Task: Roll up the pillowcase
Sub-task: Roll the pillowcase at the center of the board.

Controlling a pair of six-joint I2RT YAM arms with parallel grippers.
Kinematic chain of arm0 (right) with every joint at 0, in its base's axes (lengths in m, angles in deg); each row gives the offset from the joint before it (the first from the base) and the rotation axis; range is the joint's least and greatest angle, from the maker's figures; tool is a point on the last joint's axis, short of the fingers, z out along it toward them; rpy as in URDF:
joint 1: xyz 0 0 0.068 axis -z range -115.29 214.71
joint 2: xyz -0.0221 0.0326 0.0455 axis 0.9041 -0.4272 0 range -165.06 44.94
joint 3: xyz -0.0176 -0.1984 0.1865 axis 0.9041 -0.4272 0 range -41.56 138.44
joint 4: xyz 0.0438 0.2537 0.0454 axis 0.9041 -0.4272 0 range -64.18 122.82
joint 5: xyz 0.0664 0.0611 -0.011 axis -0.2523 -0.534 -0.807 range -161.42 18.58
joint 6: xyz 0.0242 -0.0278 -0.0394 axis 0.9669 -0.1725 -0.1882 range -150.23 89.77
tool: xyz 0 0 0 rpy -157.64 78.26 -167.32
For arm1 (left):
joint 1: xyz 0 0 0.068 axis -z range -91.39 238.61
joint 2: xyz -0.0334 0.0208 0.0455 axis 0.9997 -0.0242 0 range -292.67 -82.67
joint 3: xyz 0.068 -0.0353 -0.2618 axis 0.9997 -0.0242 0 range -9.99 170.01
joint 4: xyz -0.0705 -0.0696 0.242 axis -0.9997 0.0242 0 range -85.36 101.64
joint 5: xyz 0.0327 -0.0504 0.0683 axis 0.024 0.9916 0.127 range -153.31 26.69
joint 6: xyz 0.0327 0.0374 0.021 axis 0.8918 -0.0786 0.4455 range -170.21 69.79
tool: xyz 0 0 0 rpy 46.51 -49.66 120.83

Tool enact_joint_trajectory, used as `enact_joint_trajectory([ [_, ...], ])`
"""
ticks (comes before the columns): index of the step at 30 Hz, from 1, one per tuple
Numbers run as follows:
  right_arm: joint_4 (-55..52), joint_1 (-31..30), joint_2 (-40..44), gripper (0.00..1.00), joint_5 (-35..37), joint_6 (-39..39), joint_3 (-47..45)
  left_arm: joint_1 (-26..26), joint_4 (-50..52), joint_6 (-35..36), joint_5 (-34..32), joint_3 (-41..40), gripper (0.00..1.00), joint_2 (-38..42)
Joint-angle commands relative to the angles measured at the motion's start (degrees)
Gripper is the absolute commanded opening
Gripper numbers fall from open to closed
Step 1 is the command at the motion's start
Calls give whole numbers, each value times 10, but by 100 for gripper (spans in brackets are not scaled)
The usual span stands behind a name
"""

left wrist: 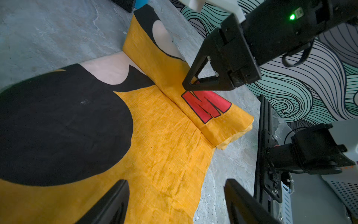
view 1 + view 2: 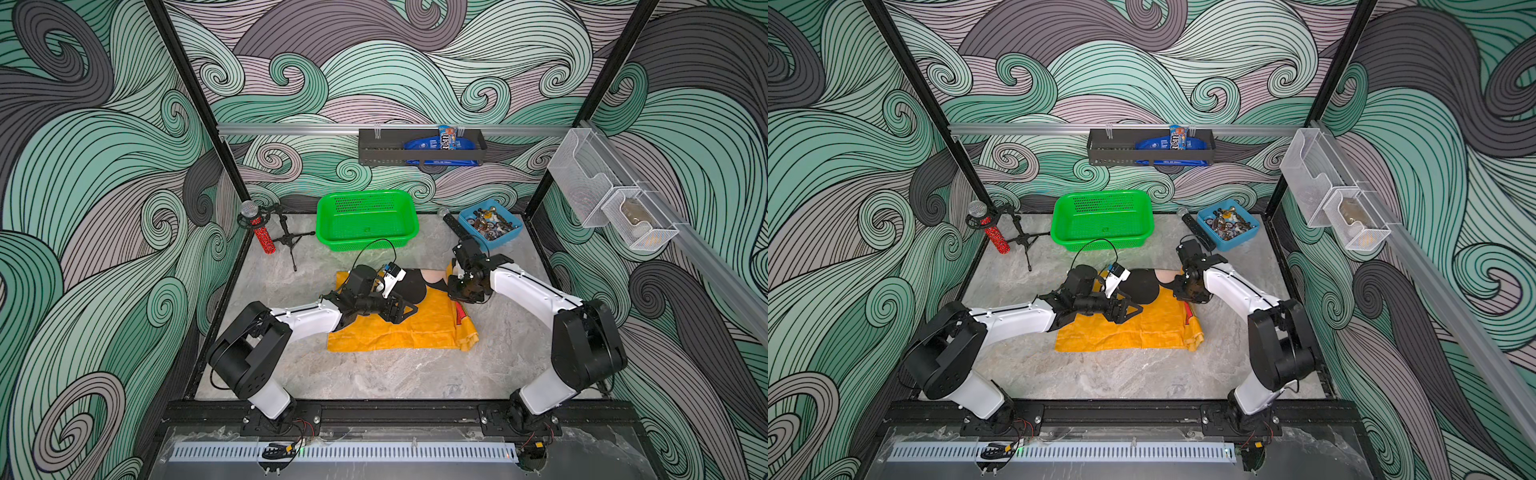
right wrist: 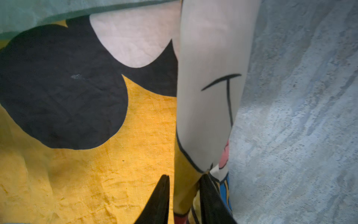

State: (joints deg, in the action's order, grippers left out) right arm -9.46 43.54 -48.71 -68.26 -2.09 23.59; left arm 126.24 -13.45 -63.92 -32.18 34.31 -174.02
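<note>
Overhead pair (near-identical); wrists close, seemingly sharing pillowcase.

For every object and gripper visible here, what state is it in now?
pillowcase: lying on the table, mouse print up, the edge on the robot's right rolled over, the rest flat.
left gripper: open, over the flat part, holding nothing.
right gripper: jaws a little apart, astride the rolled edge.
green basket: upright, empty.
blue bin: upright, full of small parts.
microphone: tilted in its stand.
</note>
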Motion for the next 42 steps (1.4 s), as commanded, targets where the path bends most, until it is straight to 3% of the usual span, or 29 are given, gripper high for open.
enact_joint_trajectory([
  [1, -7, -28, -28, 31, 0, 20, 22, -3, -9, -1, 10, -3, 80, 10],
  [9, 25, -49, -50, 32, -44, 17, 48, -3, -9, -5, 12, -13, 80, 18],
  [17, 24, 32, -6, 35, -67, -23, 77, 27, -52, -32, 32, -3, 80, -2],
  [22, 64, 82, -63, 34, -122, -56, 108, 83, -71, -42, 32, 52, 78, -48],
  [27, 101, 91, -137, 32, -178, -73, 155, 138, -76, -38, 33, 117, 76, -114],
  [33, 154, 95, -201, 26, -232, -72, 161, 163, -59, -18, 41, 145, 71, -182],
  [42, 217, 96, -254, 23, -208, -78, 129, 171, -14, 28, 34, 114, 69, -213],
])
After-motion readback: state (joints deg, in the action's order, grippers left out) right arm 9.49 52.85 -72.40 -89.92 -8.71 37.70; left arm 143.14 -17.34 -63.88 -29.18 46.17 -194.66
